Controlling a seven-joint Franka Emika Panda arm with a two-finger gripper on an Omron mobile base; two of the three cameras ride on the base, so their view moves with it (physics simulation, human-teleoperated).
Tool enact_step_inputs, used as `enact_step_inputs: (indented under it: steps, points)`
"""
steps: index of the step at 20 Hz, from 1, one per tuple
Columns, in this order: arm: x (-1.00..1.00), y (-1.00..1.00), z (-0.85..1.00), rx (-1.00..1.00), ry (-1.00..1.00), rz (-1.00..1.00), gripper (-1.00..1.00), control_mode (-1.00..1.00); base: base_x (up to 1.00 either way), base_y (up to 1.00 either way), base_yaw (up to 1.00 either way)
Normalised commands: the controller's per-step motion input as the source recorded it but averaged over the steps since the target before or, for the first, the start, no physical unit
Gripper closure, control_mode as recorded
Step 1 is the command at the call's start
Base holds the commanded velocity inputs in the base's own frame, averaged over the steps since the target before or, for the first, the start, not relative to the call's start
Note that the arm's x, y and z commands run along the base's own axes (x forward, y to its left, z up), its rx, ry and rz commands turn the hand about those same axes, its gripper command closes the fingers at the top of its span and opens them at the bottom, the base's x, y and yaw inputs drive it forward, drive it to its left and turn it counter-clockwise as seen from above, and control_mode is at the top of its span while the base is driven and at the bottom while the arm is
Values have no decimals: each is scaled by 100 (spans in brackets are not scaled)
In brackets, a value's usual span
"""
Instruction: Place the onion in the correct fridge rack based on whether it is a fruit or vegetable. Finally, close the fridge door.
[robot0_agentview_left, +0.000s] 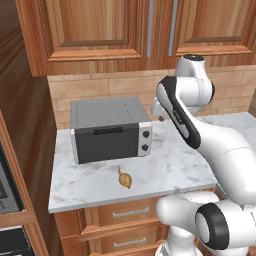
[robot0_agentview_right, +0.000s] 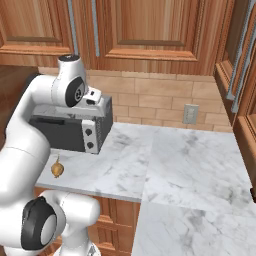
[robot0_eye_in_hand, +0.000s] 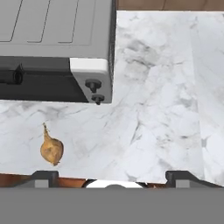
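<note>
We see the onion (robot0_eye_in_hand: 51, 149) lying alone on the marble worktop (robot0_eye_in_hand: 157, 109), lower left of the hand view, just ahead of the toaster oven (robot0_eye_in_hand: 57, 48); our pincer (robot0_eye_in_hand: 113, 177) stands apart, so we judge it best to centre over the bulb, not its stem, before descending.

**Colours and Patterns**

The onion (robot0_agentview_left: 124, 178) (robot0_agentview_right: 57, 169) (robot0_eye_in_hand: 51, 149) was golden-brown with a thin, darker stem tip. The table (robot0_agentview_left: 175, 167) (robot0_agentview_right: 170, 165) (robot0_eye_in_hand: 162, 109) was white marble with grey veining. The toaster oven (robot0_agentview_left: 110, 129) (robot0_agentview_right: 75, 127) (robot0_eye_in_hand: 57, 48) had a grey top marked by fine lines, a dark door, a white control panel and dark knobs. The cabinets (robot0_agentview_left: 100, 30) (robot0_agentview_right: 150, 30) were reddish-brown wood with pale-grey bar handles. The backsplash (robot0_agentview_left: 100, 90) (robot0_agentview_right: 150, 97) was tan brick. The wall outlet (robot0_agentview_right: 190, 114) was pale grey. The drawers (robot0_agentview_left: 127, 212) were orange-brown with silver handles.
</note>
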Motion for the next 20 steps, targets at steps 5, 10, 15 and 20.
enact_step_inputs:
  steps: [5, 10, 15, 20]
  points:
    - [-10, 66, -37, 2, 3, 0, -100, -100, 0, 0, 0]
    - [0, 63, -64, 0, 12, 2, -100, -100, 0, 0, 0]
    - [0, 62, -93, 0, 17, 2, -100, -100, 0, 0, 0]
    - [0, 33, -100, 0, 12, 1, -100, -100, 0, 0, 0]
